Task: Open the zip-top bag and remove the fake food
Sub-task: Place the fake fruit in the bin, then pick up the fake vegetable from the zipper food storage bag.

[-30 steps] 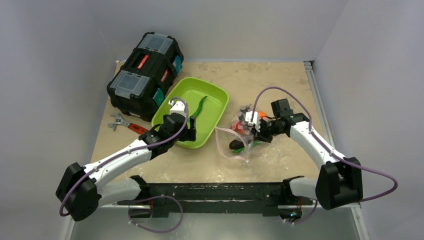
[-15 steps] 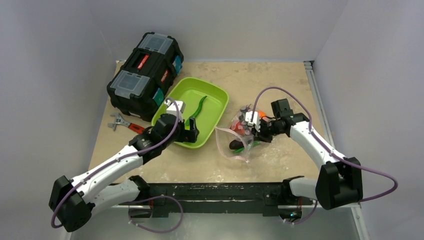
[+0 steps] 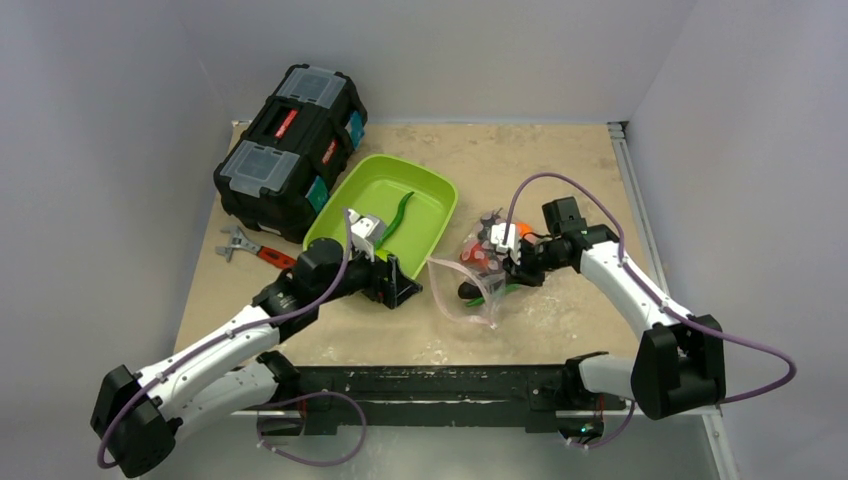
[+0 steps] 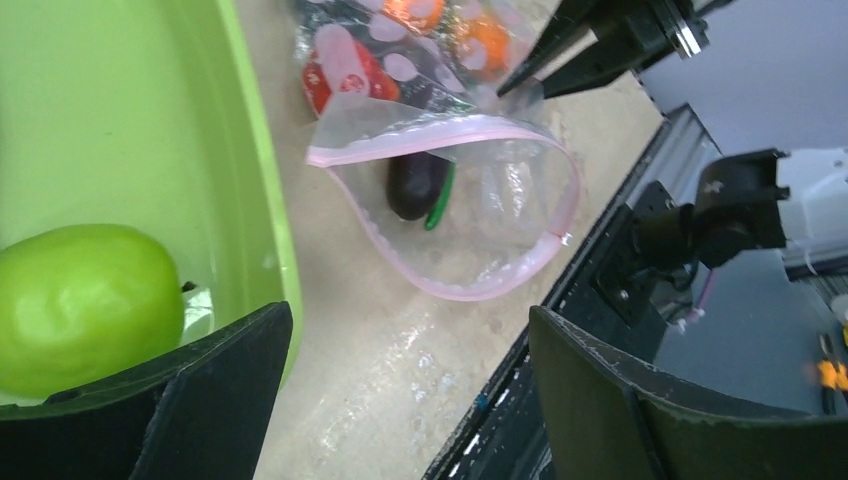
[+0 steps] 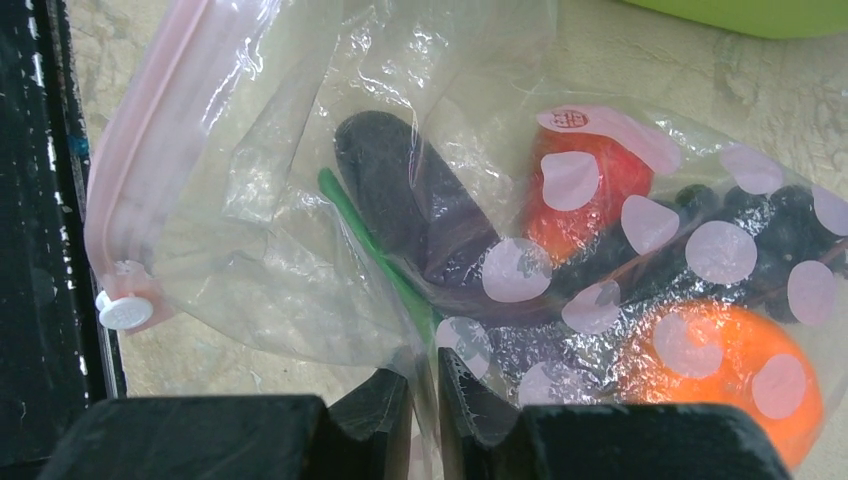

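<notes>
The zip-top bag [image 3: 455, 290] lies on the table right of the tray, its pink-edged mouth [image 4: 450, 290] gaping open towards my left gripper. Inside it are a purple eggplant [image 5: 400, 195], a thin green piece [image 5: 370, 250], a red pepper [image 5: 590, 200] and an orange fruit [image 5: 720, 370]. My right gripper [image 5: 425, 400] is shut on a fold of the bag's plastic at its far right side [image 3: 510, 262]. My left gripper [image 4: 400, 400] is open and empty, just off the tray's near right corner [image 3: 400, 290], a short way from the mouth. A lime-green ball [image 4: 85, 305] and a long green pod [image 3: 400, 213] lie in the tray.
The lime-green tray [image 3: 440, 215] stands left of the bag. A black toolbox [image 3: 290, 150] stands at the back left. A red-handled wrench [image 3: 255, 250] lies in front of it. The table's black front rail [image 4: 600, 300] runs close in front of the bag's mouth.
My left gripper has swung out of the tray, to the right and nearer, towards the bag's open mouth. The right arm and the bag have not moved.
</notes>
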Controlling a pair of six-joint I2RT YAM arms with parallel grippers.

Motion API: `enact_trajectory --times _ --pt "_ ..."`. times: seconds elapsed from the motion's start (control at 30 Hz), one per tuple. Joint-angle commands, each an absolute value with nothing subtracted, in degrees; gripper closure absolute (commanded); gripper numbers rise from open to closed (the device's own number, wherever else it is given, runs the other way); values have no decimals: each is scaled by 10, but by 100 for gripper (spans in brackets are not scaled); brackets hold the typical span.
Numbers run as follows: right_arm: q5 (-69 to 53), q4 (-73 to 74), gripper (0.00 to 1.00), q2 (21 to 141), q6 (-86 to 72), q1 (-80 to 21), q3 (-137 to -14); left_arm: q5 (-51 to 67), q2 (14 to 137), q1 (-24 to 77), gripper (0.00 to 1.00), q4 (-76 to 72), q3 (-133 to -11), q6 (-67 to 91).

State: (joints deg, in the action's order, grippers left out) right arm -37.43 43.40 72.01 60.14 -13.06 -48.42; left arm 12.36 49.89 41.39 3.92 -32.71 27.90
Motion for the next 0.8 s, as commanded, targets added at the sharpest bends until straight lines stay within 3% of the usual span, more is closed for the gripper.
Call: enact_trajectory --times 0.0,0.3,0.57,0.77 --pt "-412 454 85 717 623 -127 -513 237 520 425 13 -68 -308 269" --pt "-420 469 83 719 633 -122 -518 183 596 520 16 -111 -299 201" --pt "-423 484 80 720 642 -118 -522 125 705 562 43 -240 -315 172" --pt "-429 494 77 726 650 -116 -524 67 773 616 46 -261 -365 146"
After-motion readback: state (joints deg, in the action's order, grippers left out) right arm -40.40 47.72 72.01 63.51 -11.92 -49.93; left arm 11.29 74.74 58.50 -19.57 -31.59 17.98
